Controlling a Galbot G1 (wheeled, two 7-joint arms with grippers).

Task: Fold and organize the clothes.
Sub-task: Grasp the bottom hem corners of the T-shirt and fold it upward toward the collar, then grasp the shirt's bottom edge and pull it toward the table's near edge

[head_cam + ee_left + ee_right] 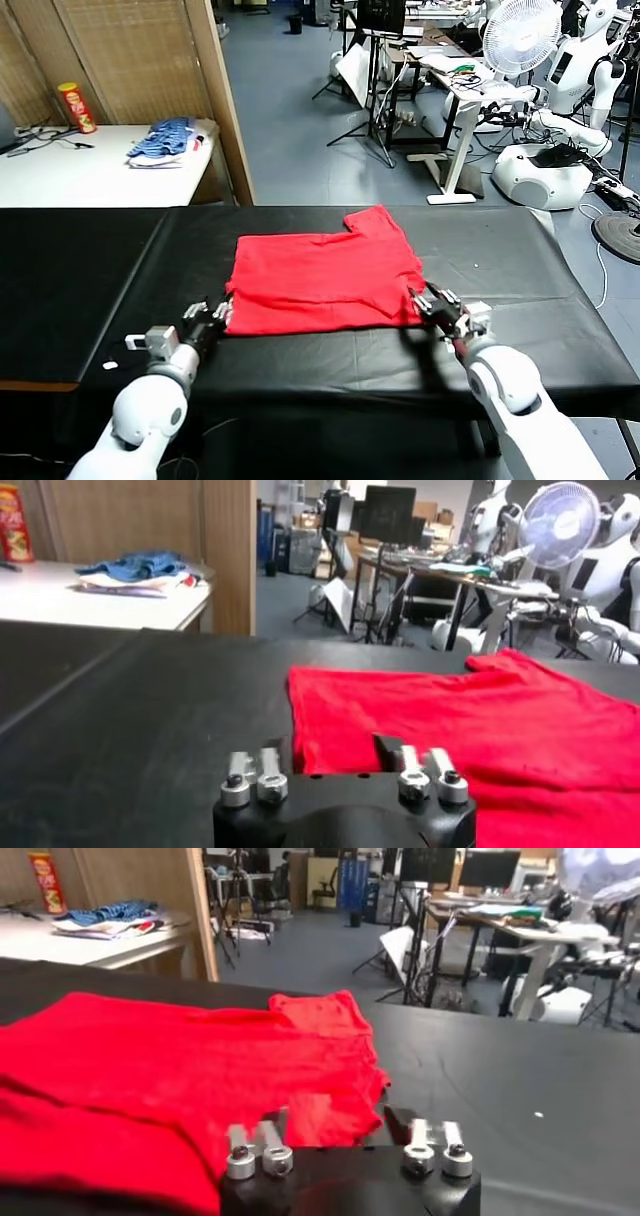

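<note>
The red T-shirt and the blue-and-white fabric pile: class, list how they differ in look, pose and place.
The red T-shirt is one plain colour; the blue-and-white fabric pile is mixed. The T-shirt lies spread flat, the pile bunched in a heap. The T-shirt rests on the black table between the open left gripper and open right gripper; the pile sits on the white table behind. Both are cloth.

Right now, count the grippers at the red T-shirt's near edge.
2. The left gripper, open, sits at the near left corner of the red T-shirt; the right gripper, open, sits at its near right corner. Neither holds the cloth.
</note>
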